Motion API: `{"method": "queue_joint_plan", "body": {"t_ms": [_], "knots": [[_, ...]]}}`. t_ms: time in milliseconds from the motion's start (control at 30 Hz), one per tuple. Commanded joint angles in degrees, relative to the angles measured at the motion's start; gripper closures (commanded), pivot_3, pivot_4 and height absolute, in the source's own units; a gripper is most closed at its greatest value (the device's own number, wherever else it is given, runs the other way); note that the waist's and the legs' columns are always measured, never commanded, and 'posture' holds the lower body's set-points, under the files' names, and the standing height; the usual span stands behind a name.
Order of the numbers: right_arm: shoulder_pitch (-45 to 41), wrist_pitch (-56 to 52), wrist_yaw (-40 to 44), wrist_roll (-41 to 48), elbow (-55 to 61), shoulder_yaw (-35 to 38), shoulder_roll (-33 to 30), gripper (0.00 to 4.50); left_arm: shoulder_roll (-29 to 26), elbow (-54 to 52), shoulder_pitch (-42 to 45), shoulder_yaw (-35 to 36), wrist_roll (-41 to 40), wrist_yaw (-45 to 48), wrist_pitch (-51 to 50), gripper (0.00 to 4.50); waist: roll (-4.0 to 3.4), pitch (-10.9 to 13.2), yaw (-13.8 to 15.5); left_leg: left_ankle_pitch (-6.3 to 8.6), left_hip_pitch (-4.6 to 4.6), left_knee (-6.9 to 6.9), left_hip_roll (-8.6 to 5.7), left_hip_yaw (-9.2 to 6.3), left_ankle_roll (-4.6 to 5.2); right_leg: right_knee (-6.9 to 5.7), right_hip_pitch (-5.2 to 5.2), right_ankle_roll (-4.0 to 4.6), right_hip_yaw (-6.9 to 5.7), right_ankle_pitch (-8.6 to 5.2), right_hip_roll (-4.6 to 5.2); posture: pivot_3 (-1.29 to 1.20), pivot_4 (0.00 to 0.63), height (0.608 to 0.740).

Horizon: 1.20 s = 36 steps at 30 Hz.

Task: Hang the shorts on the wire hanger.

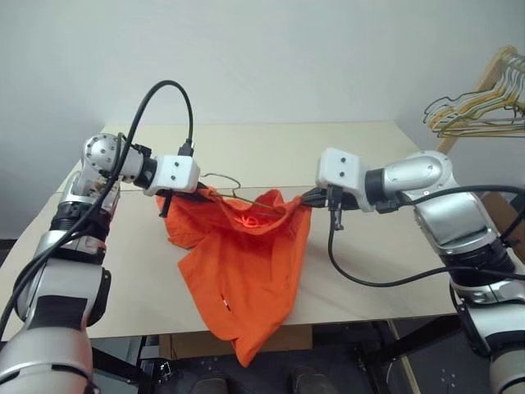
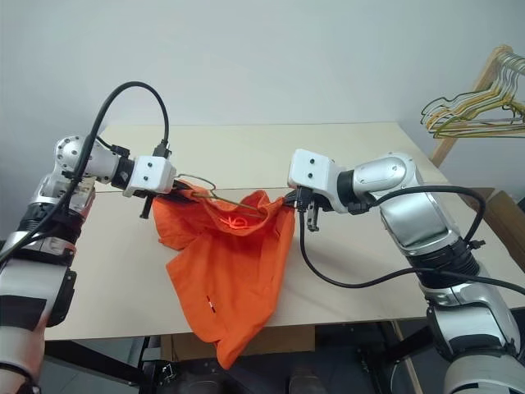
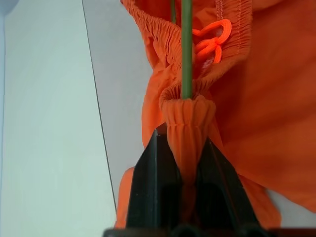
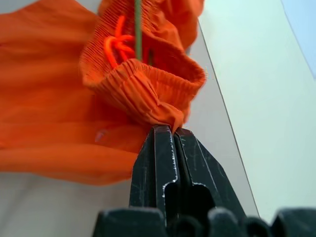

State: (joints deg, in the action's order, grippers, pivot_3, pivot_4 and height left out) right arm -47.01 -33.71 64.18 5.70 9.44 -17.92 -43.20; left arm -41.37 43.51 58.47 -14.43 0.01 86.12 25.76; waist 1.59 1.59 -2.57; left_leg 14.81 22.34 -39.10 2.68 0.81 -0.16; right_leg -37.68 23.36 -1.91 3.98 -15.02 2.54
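The shorts [image 1: 246,271] hang in the air above the front of the counter [image 1: 344,156], stretched by the waistband between the two arms, with the legs drooping down past the counter's front edge. The left tool [image 3: 186,148] is clamped tight on a gathered bunch of waistband, and the thin wire hanger [image 3: 186,49] runs out of that same bunch — it seems to be pinched along with the cloth. The right tool [image 4: 170,136] has its fingers nearly together, nipping the other side of the waistband. The hanger's hook [image 1: 221,180] shows just above the fabric near the left tool, and the wire passes through the waist opening by the drawstring [image 3: 212,42]. The step in hand looks like threading the waistband over the hanger; next, the cloth needs spreading along the wire so it sits evenly — then one side can be let go.
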Motion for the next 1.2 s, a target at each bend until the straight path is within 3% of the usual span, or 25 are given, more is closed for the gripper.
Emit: {"method": "queue_joint_plan", "body": {"t_ms": [33,167,567,733,1200], "knots": [[1.46,1.82,1.79,0.07,1.71,0.67,-1.98,3.19,0.08,-2.69,0.36,2.66,-2.18,-1.05,-1.56,4.5,0.0,0.0,0.05,0.0,0.0,0.0,0.0,0.0,0.0,0.01,0.0,0.0,0.0,0.0,0.0,-0.05,0.0,0.74],[4.26,3.45,2.15,0.21,1.92,0.29,-1.45,1.84,0.73,-3.73,-0.04,3.52,-3.18,-0.63,-2.8,4.5,0.0,0.0,-0.12,0.0,-0.03,-0.01,0.0,0.0,0.0,-0.03,0.0,0.0,0.0,0.0,-0.01,-0.05,0.0,0.74],[6.37,-0.75,-0.58,2.99,-1.81,2.49,2.72,1.84,-0.24,-6.83,-2.16,2.87,-3.03,2.87,-3.74,4.5,0.0,0.0,-0.86,0.0,-0.02,0.0,0.01,-0.04,0.0,-0.03,0.0,0.0,-0.01,0.0,-0.04,-0.06,0.0,0.74],[8.92,0.06,-1.06,3.47,0.1,3.24,1.6,1.84,-0.96,-4.89,-1.1,0.98,2.26,0.19,-1.2,4.5,0.0,0.0,-0.93,0.0,-0.02,0.0,0.01,-0.04,0.0,-0.01,-0.02,0.0,-0.01,0.0,-0.03,-0.07,0.0,0.74],[14.7,4.05,-3.76,-1.04,0.21,-0.74,2.57,1.84,1.39,-7.7,-1.09,-1.44,5.83,-2.4,-2.93,4.5,0.0,0.0,-1.46,0.0,-0.02,0.0,0.01,-0.05,0.0,0.0,-0.02,0.0,-0.01,0.0,-0.04,-0.08,0.0,0.74]]}}
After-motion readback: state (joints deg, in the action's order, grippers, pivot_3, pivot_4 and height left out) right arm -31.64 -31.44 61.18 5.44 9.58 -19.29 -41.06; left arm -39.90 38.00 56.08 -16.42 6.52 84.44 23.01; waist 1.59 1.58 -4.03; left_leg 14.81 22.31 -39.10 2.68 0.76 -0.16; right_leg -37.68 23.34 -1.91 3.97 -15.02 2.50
